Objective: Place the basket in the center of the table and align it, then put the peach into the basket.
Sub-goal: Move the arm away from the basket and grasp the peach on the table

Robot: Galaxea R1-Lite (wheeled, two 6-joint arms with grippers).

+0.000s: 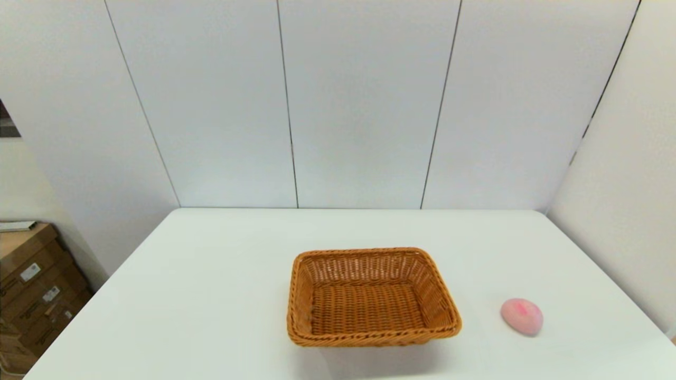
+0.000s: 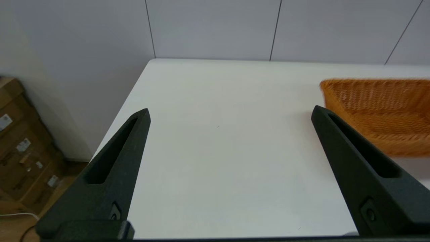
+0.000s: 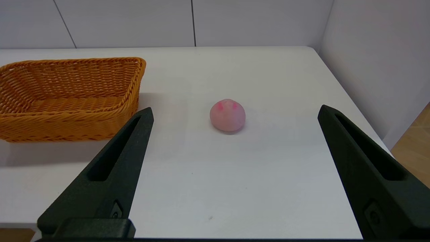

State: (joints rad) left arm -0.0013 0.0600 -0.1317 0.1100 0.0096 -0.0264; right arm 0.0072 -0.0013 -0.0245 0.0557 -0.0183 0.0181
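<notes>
An orange-brown wicker basket [image 1: 369, 298] stands upright and empty near the middle of the white table [image 1: 211, 274], slightly turned. The pale pink peach [image 1: 522, 316] lies on the table to the basket's right, apart from it. Neither arm shows in the head view. My left gripper [image 2: 230, 116] is open over bare table at the near left, with the basket [image 2: 383, 111] off beside one finger. My right gripper [image 3: 235, 112] is open and held back from the peach [image 3: 227, 115], which lies ahead between the two fingers, the basket [image 3: 67, 97] beside it.
Cardboard boxes [image 1: 31, 285] are stacked on the floor left of the table. White wall panels close off the far edge and the right side. The table's right edge runs well clear of the peach [image 3: 352, 97].
</notes>
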